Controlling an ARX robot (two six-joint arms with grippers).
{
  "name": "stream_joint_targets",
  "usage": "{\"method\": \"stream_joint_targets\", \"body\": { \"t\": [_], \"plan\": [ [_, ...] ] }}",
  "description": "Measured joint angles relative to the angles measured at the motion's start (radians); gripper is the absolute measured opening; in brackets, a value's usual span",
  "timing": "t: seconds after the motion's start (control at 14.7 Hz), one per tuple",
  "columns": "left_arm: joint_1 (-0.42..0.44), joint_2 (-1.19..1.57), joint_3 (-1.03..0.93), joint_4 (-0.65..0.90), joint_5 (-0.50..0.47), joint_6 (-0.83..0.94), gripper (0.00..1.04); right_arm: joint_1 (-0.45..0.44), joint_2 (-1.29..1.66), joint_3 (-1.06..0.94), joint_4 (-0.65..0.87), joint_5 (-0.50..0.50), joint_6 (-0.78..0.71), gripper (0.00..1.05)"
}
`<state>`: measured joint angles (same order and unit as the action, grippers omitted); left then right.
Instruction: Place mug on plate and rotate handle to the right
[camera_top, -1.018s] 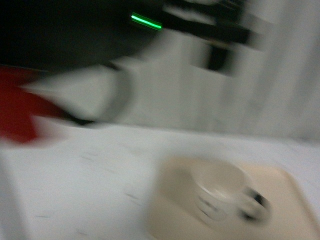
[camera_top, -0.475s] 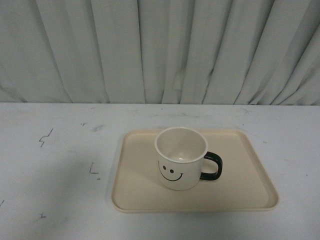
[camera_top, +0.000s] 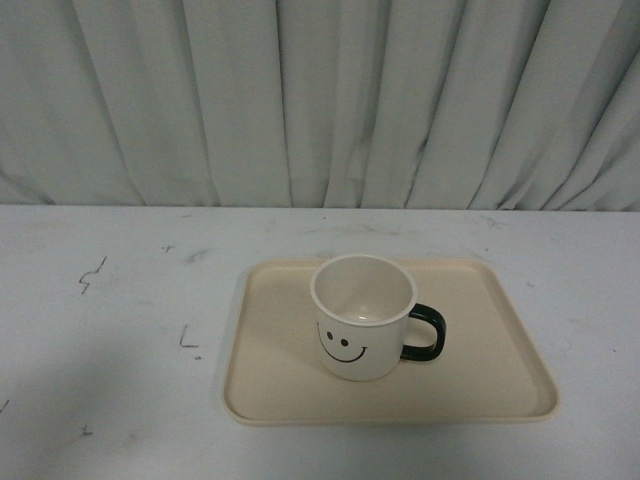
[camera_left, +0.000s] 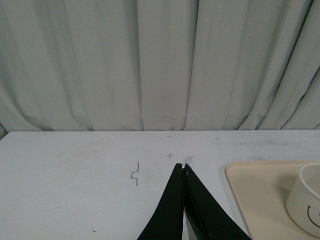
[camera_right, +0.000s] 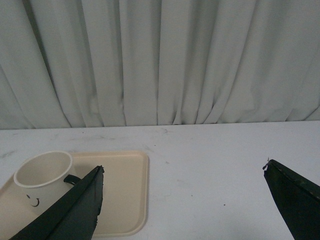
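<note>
Showing the mug (camera_top: 360, 335) standing upright near the middle of the plate (camera_top: 270, 375) on the table (camera_top: 120, 300), smiley facing the front camera, handle (camera_top: 424, 332) pointing right. Holding the left fingers (camera_left: 172, 212) pressed together, tips touching, gripping nothing — holding the right fingers (camera_right: 75, 210) spread wide, likewise empty, both apart from the mug.
</note>
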<state>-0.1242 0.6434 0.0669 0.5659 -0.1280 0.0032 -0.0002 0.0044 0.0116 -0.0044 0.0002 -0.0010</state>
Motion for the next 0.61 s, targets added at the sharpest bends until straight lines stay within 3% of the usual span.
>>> {"method": "stream_joint_targets", "body": {
  "t": [0.14, 0.2, 0.27, 0.61],
  "plan": [
    [0.037, -0.074, -0.018, -0.055, 0.04, 0.0, 0.02, 0.0, 0.0, 0.0, 0.0, 0.0, 0.0, 0.98],
    [0.11, -0.099, -0.041, -0.03, 0.116, 0.0, 0.02, 0.0, 0.0, 0.0, 0.0, 0.0, 0.0, 0.98],
    [0.132, -0.119, -0.057, -0.059, 0.111, -0.002, 0.02, 0.0, 0.0, 0.0, 0.0, 0.001, 0.0, 0.98],
    [0.123, -0.288, -0.056, -0.214, 0.128, -0.002, 0.02, 0.0, 0.0, 0.0, 0.0, 0.0, 0.0, 0.98]
  ]
}}
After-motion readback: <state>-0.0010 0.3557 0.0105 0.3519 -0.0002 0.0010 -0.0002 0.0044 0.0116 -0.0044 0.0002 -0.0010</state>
